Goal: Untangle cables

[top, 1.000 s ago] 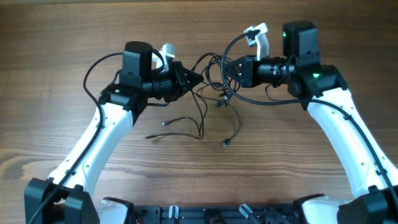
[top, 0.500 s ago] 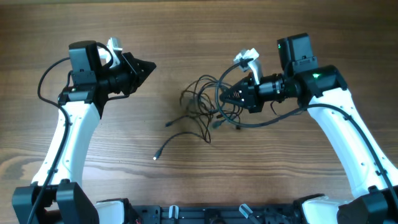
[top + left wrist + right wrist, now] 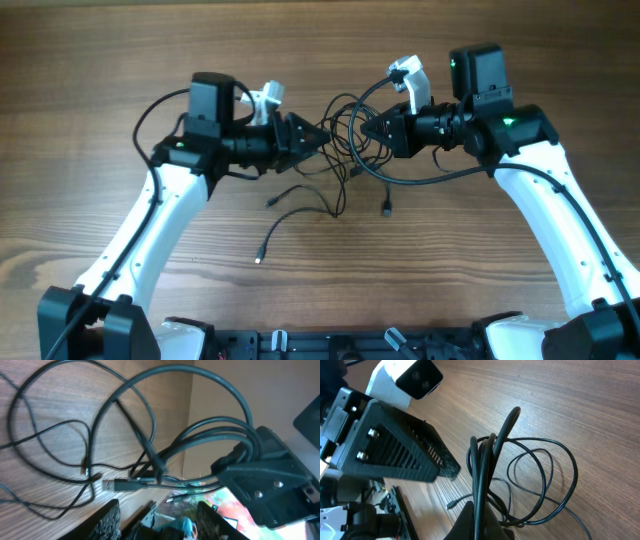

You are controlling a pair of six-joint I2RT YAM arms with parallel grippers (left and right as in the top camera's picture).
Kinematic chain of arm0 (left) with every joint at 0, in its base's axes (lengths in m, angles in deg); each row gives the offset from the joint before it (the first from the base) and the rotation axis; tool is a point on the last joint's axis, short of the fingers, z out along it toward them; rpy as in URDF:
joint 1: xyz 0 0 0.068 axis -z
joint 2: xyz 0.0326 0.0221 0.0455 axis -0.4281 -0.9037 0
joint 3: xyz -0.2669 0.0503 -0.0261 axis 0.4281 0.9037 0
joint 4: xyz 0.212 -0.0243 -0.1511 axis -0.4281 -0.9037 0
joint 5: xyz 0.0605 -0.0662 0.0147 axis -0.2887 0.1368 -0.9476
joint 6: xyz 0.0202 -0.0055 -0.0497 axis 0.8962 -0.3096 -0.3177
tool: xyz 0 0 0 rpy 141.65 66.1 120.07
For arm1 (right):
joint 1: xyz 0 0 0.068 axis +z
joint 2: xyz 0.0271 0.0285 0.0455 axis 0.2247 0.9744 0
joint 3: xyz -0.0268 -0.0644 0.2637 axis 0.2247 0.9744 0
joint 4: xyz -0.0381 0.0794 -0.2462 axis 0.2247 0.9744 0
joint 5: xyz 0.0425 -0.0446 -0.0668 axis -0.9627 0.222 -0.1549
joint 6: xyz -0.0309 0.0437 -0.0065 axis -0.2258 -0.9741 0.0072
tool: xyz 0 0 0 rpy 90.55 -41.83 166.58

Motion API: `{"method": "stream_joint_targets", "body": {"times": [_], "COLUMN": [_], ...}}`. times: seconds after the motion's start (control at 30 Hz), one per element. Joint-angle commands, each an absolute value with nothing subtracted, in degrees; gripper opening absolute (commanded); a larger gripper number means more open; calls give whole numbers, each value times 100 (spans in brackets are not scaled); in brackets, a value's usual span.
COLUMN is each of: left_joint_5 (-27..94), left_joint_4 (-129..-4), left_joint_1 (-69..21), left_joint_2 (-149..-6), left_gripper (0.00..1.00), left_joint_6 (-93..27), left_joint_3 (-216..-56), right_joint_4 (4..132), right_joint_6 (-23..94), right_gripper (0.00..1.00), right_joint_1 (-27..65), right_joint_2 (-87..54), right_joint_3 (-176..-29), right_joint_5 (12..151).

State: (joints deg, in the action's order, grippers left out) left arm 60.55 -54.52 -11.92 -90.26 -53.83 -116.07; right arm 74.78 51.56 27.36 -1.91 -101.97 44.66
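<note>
The right claw (image 3: 372, 130) is clamped on a bunch of the cables (image 3: 347, 150), which sit mid-worktop (image 3: 120, 40) with loose ends trailing nearward. The left claw (image 3: 318, 136) stands apart just beside them. If it closes on several strands at once, pulling could tighten the knot.

Thin black cables (image 3: 345, 135) are lying in a loose, tangled bundle mid-table (image 3: 100, 60), with several strands bunching together and rising off the wood. Three free ends with small plugs (image 3: 262, 257) are trailing out toward the near edge, well apart.
</note>
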Motion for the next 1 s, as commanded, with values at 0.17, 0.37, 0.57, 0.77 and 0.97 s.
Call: {"method": "stream_joint_targets", "body": {"times": [0.17, 0.37, 0.57, 0.77, 0.97], "left_joint_5": [4724, 3950, 4136, 4429, 4711], "left_joint_4": [-4755, -4667, -4672, -5212, -5338], "left_joint_1": [-682, -363, -466, -846, -1091], "left_joint_2": [-9089, -9089, -9085, -9085, -9080], "left_gripper": [47, 28, 4, 5, 6], "left_joint_6": [-6037, -6032, -5980, -5554, -5364], "left_joint_3": [-11625, -11625, -11625, -11625, -11625], "right_joint_4": [7450, 7452, 7699, 8036, 8243], "right_joint_6": [5054, 5056, 5051, 4404, 3729], "right_gripper": [4, 4, 4, 4, 4], "right_joint_1": [2733, 2733, 2731, 2727, 2727], "right_joint_2": [-205, -205, -205, -205, -205], "right_joint_3": [-10225, -10225, -10225, -10225, -10225], "right_joint_5": [4175, 4175, 5113, 6686, 7598]}}
